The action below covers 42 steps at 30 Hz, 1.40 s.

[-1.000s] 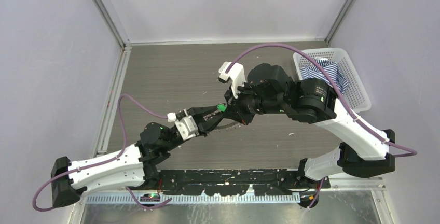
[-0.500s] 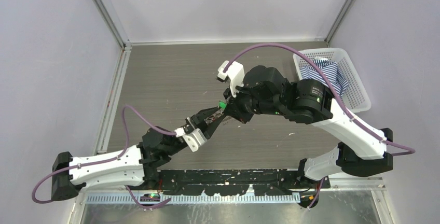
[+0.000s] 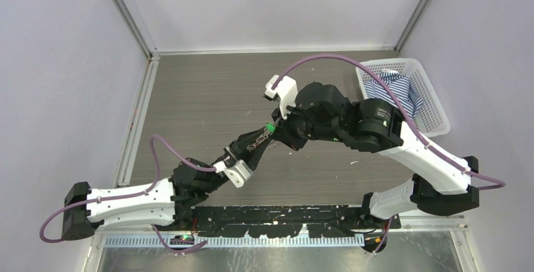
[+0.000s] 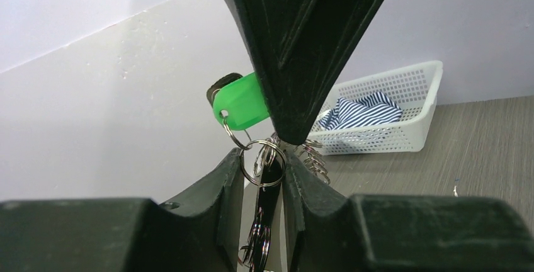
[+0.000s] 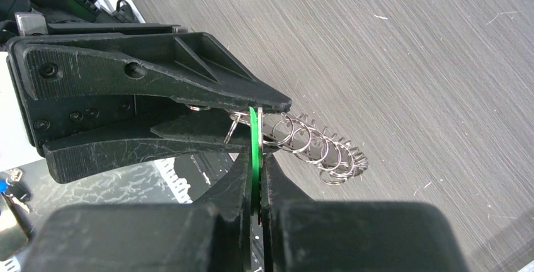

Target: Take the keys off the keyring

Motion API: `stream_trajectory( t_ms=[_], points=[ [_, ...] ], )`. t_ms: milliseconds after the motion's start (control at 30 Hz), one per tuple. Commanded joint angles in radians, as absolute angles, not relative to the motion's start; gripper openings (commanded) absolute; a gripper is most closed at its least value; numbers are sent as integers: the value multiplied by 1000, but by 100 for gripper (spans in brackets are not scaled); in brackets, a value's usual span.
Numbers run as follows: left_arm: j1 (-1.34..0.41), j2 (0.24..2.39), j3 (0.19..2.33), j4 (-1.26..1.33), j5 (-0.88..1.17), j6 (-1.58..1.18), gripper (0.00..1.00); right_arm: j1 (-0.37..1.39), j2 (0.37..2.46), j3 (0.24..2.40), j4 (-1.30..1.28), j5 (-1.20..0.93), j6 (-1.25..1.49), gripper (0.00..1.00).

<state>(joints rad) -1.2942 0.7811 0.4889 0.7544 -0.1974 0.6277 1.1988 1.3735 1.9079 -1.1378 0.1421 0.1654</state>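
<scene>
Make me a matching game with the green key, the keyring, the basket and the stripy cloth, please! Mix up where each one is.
Things:
1. green key
2. keyring
3. basket
4. stripy cloth

Places:
A. lying inside the white basket
B. pinched by the right gripper
C. held in the left gripper
D. at the far right corner of the table

Pairs: 1-B, 2-C, 3-D, 4-A
</scene>
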Motion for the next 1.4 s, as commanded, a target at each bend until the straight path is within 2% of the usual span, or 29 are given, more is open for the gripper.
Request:
stream_trajectory(
  t_ms=[0,500,867,1133,1267,1367],
  points=[
    [-1308,771,460,839,-218,591,0,1190,1281,1890,-961,221,176,1],
    [-1308,777,437,955,-334,484,0,1190,1219,1831,-879,105,178,1],
    [-1292,801,469,957,-403,378,0,1193,1251,1851,-887,-20,185,1],
    [-1257,815,443,1034,-458,269,0,1208,1257,1864,-872,-38,187,1],
    [-1257,816,408,1106,-395,306,0,1217,1267,1862,-888,-9,185,1],
    [-1259,815,389,1106,-294,393,0,1217,1280,1880,-914,96,182,1]
  ],
)
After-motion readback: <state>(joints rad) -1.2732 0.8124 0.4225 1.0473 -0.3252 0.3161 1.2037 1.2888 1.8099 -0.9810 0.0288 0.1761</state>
